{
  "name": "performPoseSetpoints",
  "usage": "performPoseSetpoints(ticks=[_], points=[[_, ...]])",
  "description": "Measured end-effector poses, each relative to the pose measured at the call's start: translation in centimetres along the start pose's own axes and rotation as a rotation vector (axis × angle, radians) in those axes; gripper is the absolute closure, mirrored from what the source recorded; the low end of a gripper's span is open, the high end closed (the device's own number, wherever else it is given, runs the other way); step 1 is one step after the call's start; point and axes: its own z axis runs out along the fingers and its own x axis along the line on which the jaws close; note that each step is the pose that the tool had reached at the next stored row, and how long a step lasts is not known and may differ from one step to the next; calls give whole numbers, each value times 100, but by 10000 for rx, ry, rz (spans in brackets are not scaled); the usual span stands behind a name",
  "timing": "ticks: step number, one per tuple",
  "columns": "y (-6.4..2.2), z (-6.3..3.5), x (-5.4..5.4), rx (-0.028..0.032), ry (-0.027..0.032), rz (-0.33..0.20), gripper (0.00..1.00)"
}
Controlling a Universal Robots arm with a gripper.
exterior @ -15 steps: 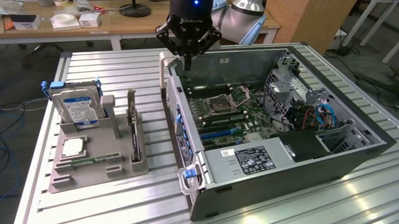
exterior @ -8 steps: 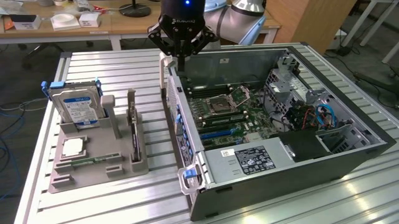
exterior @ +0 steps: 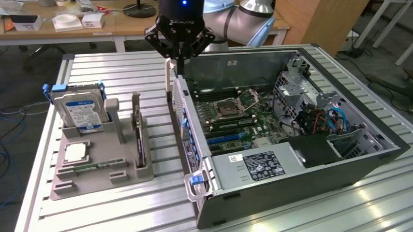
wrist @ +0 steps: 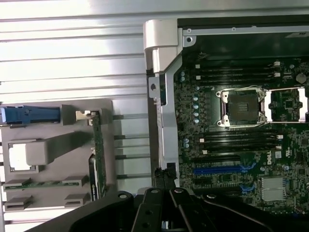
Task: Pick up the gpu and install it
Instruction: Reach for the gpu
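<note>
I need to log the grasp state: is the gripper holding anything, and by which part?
Nothing is held. The gripper hangs above the rim of the computer case, while the gpu stands in its gray holder, untouched.

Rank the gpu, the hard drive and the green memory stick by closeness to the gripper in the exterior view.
1. gpu, on edge in the holder's side facing the gripper.
2. hard drive, upright toward the exterior view's left.
3. memory stick, standing on its long edge, nearest the camera.

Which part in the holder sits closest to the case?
The gpu: thin black card on edge in the holder slot beside the case; the hard drive stands farther off.
</note>
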Motion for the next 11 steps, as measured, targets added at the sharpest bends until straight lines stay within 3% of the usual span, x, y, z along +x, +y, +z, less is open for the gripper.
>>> performPoseSetpoints(ticks=[11], points=[[-21, -3, 188, -1, 1, -20, 90]])
